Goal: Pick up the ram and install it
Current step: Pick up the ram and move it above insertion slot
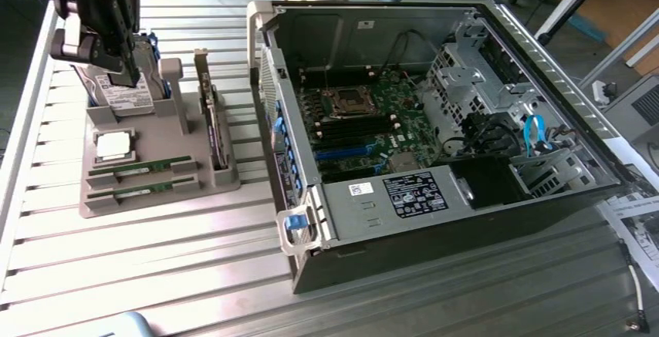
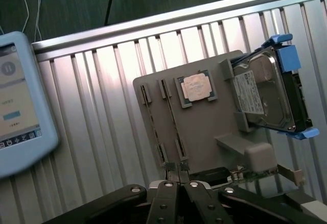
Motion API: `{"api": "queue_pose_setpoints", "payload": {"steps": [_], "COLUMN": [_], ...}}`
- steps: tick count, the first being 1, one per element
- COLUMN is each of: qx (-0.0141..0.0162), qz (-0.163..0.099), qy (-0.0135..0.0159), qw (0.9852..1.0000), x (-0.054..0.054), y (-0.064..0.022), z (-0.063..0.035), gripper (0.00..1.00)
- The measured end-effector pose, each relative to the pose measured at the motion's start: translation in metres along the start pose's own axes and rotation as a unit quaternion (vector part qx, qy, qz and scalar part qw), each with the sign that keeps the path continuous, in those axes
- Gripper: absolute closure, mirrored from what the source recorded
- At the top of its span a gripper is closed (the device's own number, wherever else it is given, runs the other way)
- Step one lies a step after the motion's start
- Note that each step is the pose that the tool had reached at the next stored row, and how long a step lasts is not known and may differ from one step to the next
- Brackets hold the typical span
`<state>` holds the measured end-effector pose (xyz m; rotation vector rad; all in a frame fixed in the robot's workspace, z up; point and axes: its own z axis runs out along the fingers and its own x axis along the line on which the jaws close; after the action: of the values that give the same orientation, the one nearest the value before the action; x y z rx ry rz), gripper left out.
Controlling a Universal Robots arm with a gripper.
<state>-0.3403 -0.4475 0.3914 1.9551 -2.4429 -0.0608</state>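
The gripper (image 2: 177, 169), closed and empty, hangs above the grey holder (image 1: 154, 202) where the ram (image 1: 141, 169) lies slotted beside its twin, so a clean pick likely needs jaws opened and squared across 1 stick only.

The ram (image 1: 141, 169) is green, its holder (image 1: 154, 204) grey, the table (image 1: 123, 260) ribbed silver

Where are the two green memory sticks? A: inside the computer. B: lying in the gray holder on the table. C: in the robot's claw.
B: both ram sticks lie flat in slots of the gray holder, next to the silver chip.
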Motion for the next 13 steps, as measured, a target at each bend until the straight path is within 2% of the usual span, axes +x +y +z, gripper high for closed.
{"api": "queue_pose_setpoints", "payload": {"steps": [4, 13], "qx": [-0.0001, -0.0001], "qz": [-0.008, -0.008], "qy": [0.0003, 0.0003], "qw": [1.0000, 1.0000], "x": [0.0000, 0.0000], "y": [0.0000, 0.0000], "z": [0.0000, 0.0000], "gripper": [0.89, 0.89]}}
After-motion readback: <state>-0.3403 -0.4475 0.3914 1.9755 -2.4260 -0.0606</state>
